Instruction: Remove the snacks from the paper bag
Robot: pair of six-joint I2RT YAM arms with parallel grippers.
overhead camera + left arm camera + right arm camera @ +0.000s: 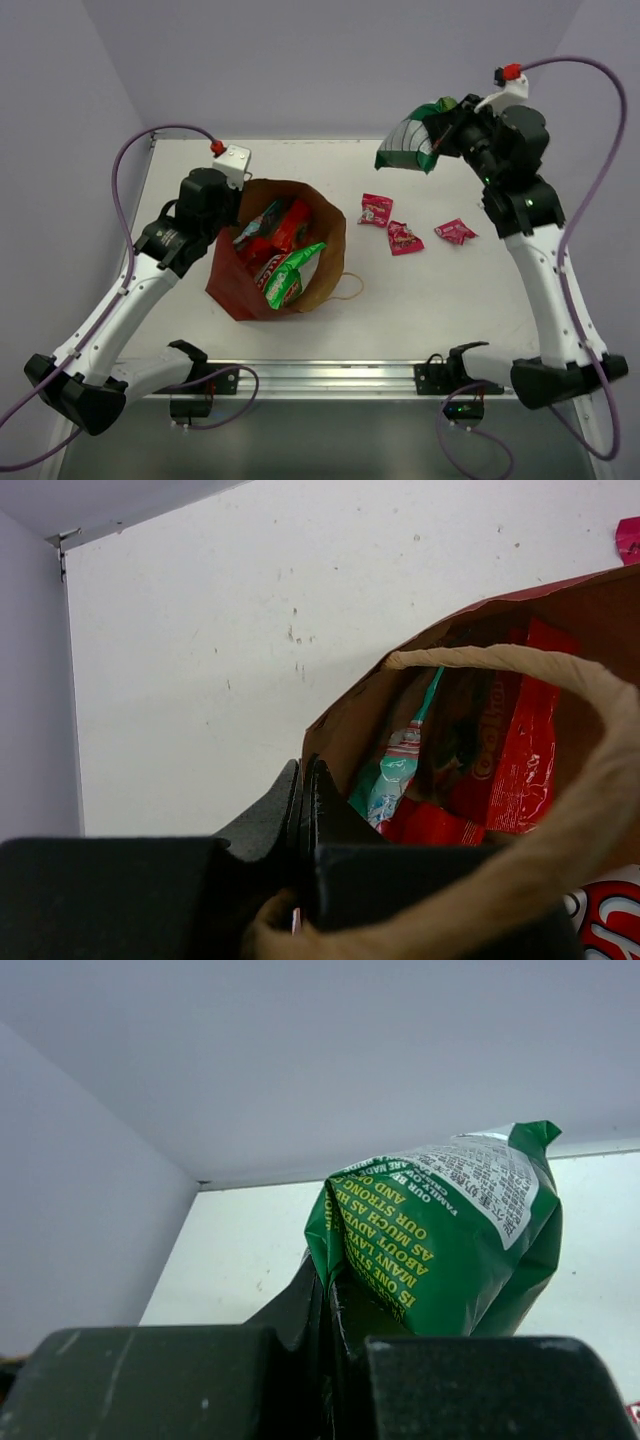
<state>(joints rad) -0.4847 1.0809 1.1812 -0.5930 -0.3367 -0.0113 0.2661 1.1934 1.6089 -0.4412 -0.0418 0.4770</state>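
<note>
The paper bag [226,286] stands open at the table's left middle, with red, teal and green-white snacks [289,272] inside. My left gripper [233,206] is shut on the bag's left rim. In the left wrist view my gripper [305,780] pinches the rim by the twine handle [600,780], and a teal packet [393,772] and a red packet [525,750] show inside the bag [350,715]. My right gripper [447,135] is shut on the green chip bag [408,145] and holds it high over the far right. It also shows in the right wrist view [450,1240], pinched by my gripper [331,1285].
Three small red wrappers [376,209], [405,238], [455,231] lie on the white table right of the bag. One shows in the left wrist view [628,538]. A second twine handle [348,288] lies at the bag's right side. Walls enclose the far and side edges.
</note>
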